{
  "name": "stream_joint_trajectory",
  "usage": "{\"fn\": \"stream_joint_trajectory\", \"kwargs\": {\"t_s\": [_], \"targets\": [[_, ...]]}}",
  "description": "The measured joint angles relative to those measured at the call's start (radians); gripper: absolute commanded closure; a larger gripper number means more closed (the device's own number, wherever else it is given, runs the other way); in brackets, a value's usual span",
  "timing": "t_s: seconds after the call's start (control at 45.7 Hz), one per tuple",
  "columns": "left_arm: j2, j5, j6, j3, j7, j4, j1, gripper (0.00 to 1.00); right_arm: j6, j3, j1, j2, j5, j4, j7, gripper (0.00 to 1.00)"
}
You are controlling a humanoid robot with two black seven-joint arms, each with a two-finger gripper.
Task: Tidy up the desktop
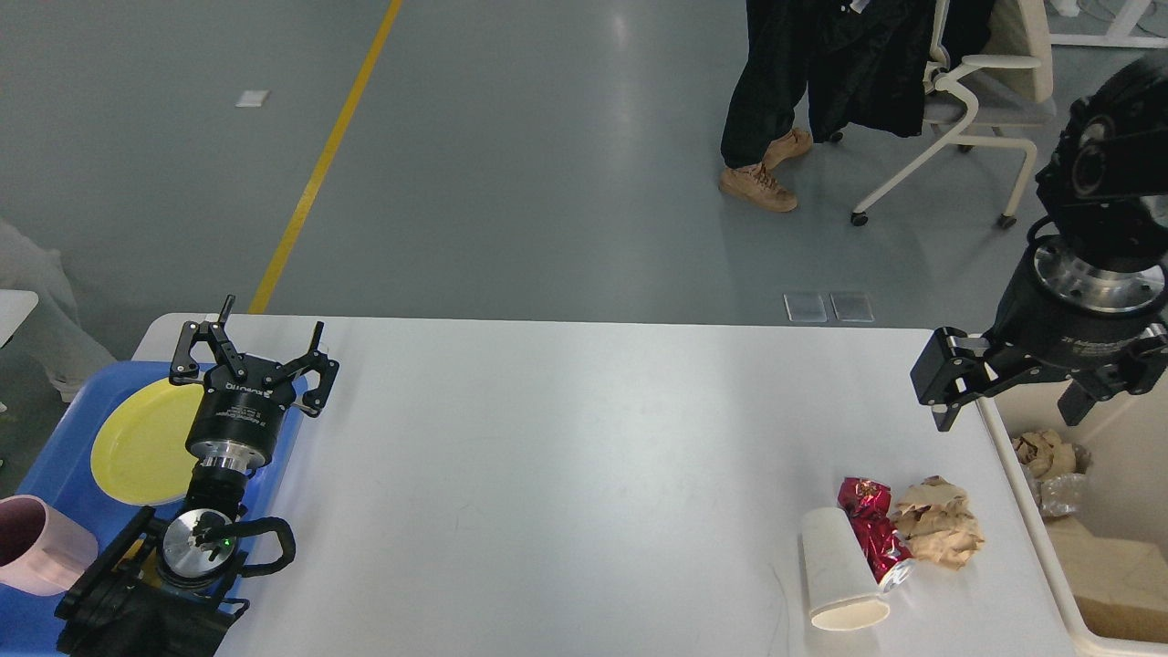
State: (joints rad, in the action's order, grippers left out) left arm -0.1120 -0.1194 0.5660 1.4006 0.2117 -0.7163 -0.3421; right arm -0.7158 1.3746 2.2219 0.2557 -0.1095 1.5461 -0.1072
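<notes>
The white desk fills the middle of my view. My left pincer at 9 o'clock and right pincer at 3 o'clock both stand spread wide, holding nothing.

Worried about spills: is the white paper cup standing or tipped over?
Tipped over: the paper cup lies on its side on the desktop, mouth facing the near edge.
</notes>
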Motion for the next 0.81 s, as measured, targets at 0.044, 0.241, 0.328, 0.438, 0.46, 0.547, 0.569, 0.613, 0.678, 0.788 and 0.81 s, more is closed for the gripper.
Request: {"fn": "stream_joint_trajectory", "kwargs": {"t_s": [0.044, 0.241, 0.328, 0.438, 0.46, 0.547, 0.569, 0.613, 0.678, 0.788, 0.81], "targets": [[0.000, 0.000, 0.000, 0.000, 0.000, 0.000, 0.000, 0.04, 0.044, -0.025, -0.046, 0.001, 0.000, 0.000, 0.002, 0.12], [0.000, 0.000, 0.000, 0.000, 0.000, 0.000, 0.000, 0.04, 0.210, -0.156, -0.247, 0.014, -0.008, -0.006, 0.007, 0.10], [0.000, 0.000, 0.000, 0.000, 0.000, 0.000, 0.000, 0.04, 0.282, -0.213, -0.358, 0.015, -0.018, -0.026, 0.007, 0.07], [0.000, 0.000, 0.000, -0.001, 0.000, 0.000, 0.000, 0.04, 0.372, -0.237, -0.461, 0.006, -0.022, -0.069, 0.007, 0.04], [0.000, 0.000, 0.000, -0.001, 0.000, 0.000, 0.000, 0.04, 0.387, -0.238, -0.478, 0.004, -0.022, -0.077, 0.007, 0.04], [0.000, 0.000, 0.000, -0.001, 0.000, 0.000, 0.000, 0.04, 0.432, -0.240, -0.537, -0.003, -0.022, -0.104, 0.007, 0.04], [0.000, 0.000, 0.000, -0.001, 0.000, 0.000, 0.000, 0.04, 0.441, -0.241, -0.551, -0.007, -0.023, -0.112, 0.007, 0.04], [0.000, 0.000, 0.000, -0.001, 0.000, 0.000, 0.000, 0.04, 0.453, -0.241, -0.574, -0.013, -0.023, -0.125, 0.007, 0.04], [0.000, -0.001, 0.000, -0.001, 0.000, 0.000, 0.000, 0.04, 0.470, -0.244, -0.623, -0.029, -0.022, -0.153, 0.005, 0.04], [0.000, -0.001, 0.000, -0.001, 0.000, 0.000, 0.000, 0.04, 0.495, -0.250, -0.682, -0.070, -0.022, -0.184, 0.005, 0.04], [0.000, -0.001, 0.000, -0.001, 0.000, 0.000, 0.000, 0.04, 0.499, -0.250, -0.687, -0.075, -0.021, -0.186, 0.005, 0.04]]}}
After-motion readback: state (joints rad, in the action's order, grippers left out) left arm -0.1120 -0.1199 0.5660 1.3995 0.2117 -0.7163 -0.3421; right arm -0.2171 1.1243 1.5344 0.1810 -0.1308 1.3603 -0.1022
